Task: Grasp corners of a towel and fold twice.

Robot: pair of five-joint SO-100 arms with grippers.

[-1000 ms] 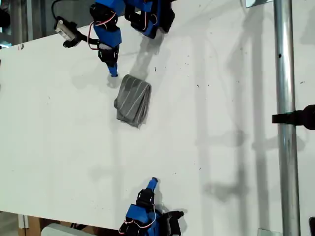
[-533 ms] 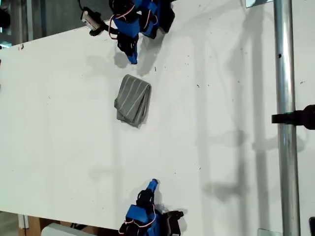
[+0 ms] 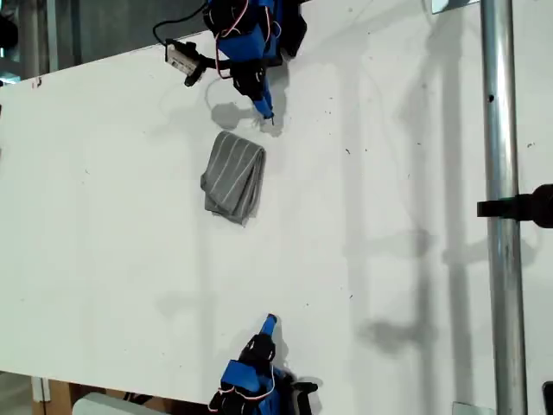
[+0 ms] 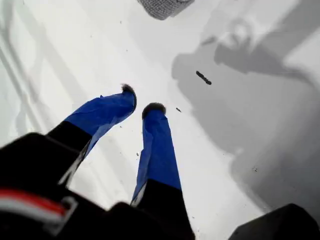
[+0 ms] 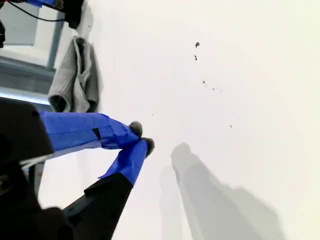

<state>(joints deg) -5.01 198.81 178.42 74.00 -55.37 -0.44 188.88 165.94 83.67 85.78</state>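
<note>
My first gripper (image 4: 139, 106) hangs over the desk (image 3: 389, 216) near the towel (image 3: 233, 177), jaws slightly apart and empty. My second gripper (image 5: 142, 137) is clenched on nothing, well away. The towel lies folded on the desk.

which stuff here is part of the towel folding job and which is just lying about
Part of the job:
towel, lying folded on the table
my first gripper, just beyond the towel, holding nothing
my second gripper, far from the towel, holding nothing

Just lying about:
pole at the exterior view's right
clamp on the pole
</note>
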